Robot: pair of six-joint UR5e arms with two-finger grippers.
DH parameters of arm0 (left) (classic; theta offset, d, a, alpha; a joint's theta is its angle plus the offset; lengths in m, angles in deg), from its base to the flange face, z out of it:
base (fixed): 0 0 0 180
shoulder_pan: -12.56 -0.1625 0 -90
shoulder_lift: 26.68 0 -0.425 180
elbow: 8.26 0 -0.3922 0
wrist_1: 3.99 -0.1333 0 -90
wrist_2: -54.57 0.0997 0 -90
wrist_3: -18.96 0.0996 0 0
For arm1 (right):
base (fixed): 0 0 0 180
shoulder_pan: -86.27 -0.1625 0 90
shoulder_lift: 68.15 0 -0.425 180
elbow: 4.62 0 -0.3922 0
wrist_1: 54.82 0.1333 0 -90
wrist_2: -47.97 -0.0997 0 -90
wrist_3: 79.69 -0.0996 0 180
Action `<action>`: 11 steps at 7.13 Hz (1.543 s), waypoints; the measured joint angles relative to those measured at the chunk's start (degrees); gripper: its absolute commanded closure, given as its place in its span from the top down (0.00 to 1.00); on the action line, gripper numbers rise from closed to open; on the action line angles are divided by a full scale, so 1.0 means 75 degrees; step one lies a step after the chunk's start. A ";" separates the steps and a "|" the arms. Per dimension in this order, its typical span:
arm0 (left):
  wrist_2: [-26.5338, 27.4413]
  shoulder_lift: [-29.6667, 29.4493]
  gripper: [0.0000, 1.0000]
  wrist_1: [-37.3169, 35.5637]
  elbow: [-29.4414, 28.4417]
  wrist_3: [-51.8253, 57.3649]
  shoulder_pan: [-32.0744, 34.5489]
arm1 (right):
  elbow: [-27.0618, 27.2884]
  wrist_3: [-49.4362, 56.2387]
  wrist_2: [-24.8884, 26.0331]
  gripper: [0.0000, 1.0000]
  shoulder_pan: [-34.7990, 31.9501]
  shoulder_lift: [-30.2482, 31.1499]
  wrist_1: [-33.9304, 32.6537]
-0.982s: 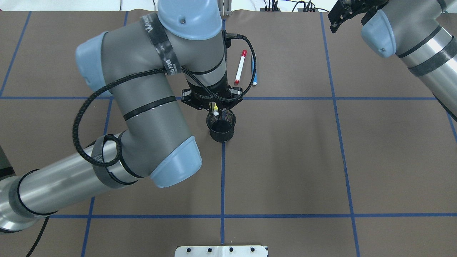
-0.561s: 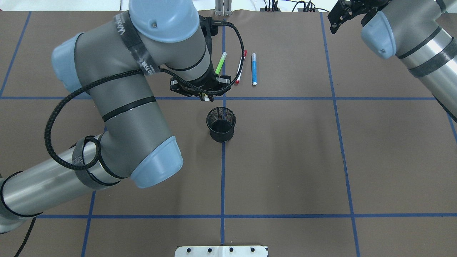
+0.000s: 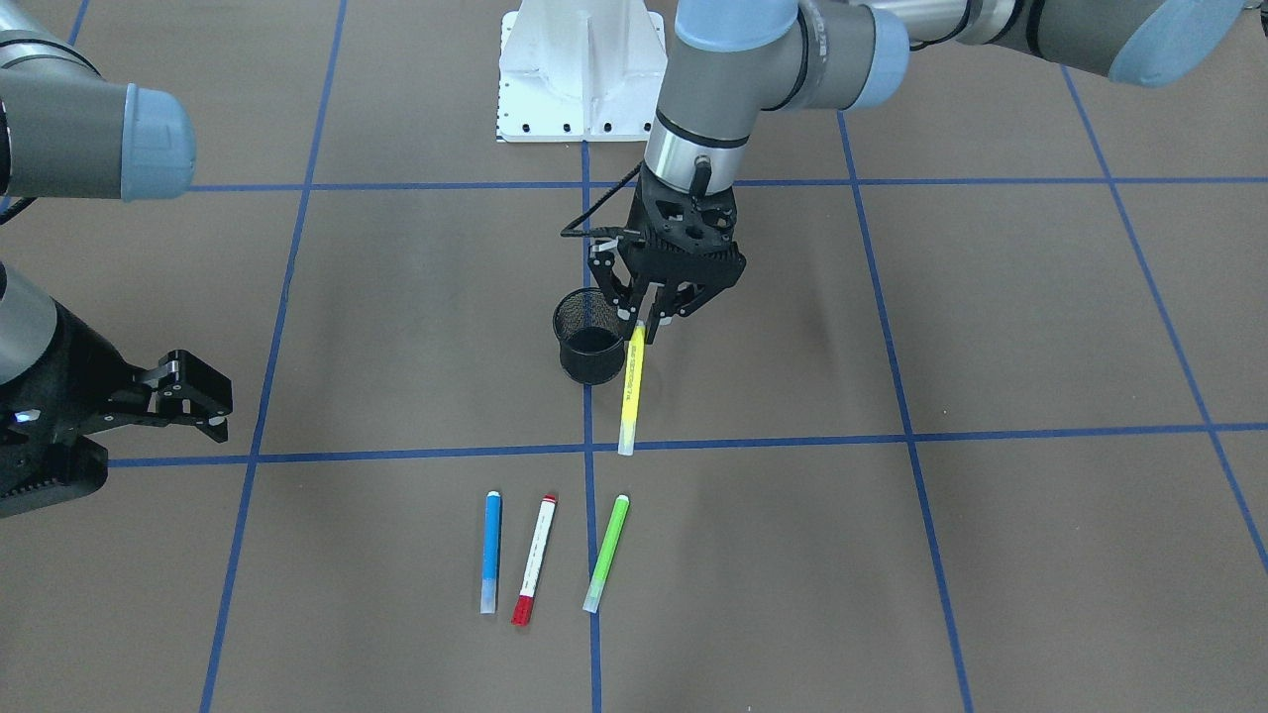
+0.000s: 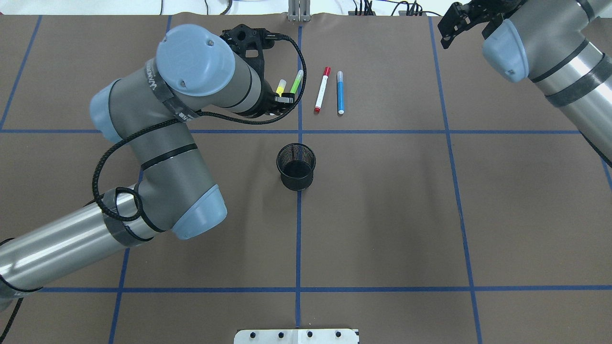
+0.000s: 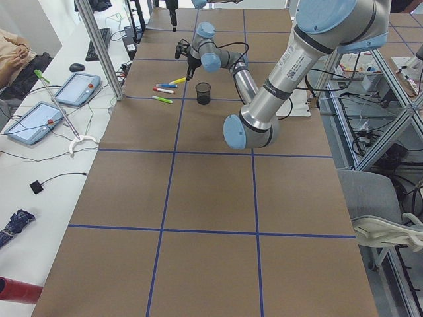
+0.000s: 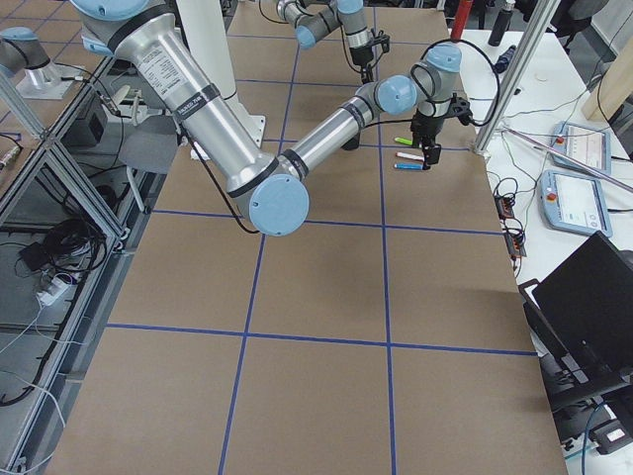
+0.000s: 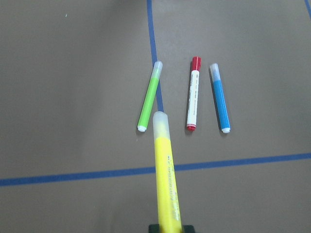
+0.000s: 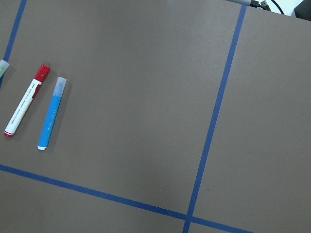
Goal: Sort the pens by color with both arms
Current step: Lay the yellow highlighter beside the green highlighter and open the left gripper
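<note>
My left gripper (image 3: pixel 645 327) is shut on the top end of the yellow pen (image 3: pixel 631 391). The pen hangs tilted above the table, just beside the black mesh cup (image 3: pixel 589 339). In the left wrist view the yellow pen (image 7: pixel 165 170) points toward three pens lying side by side on the table. These are the light green pen (image 7: pixel 149 96), the white pen with red ends (image 7: pixel 193 99) and the blue pen (image 7: pixel 219 97). From overhead the yellow pen's tip (image 4: pixel 280 86) shows next to the green pen (image 4: pixel 297 81). My right gripper (image 3: pixel 203 398) is open and holds nothing, off to the side of the pens.
The cup (image 4: pixel 296 166) stands upright on the centre blue tape line, nearer the robot than the pen row. Blue tape lines grid the brown table cover. The white mounting base (image 3: pixel 580 69) sits at the robot's edge. The right wrist view shows the red-ended pen (image 8: pixel 26 107) and the blue pen (image 8: pixel 51 114).
My left gripper has carried the yellow pen from above the cup away from the robot, to beside the green pen. The right arm has barely moved.
</note>
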 measured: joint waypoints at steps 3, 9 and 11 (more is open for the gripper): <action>0.1107 -0.0208 0.00 0.3507 -0.3036 0.0452 0.0007 | -0.0019 0.0000 0.0003 1.00 0.0018 0.0005 0.0011; 0.1517 -0.0583 1.00 0.4712 -0.4751 0.0709 0.0038 | -0.0069 0.0005 0.0003 1.00 0.0036 0.0006 0.0012; 0.1517 -0.0578 1.00 0.4724 -0.4708 0.0708 0.0026 | -0.0071 0.0016 0.0003 1.00 0.0038 -0.0002 0.0013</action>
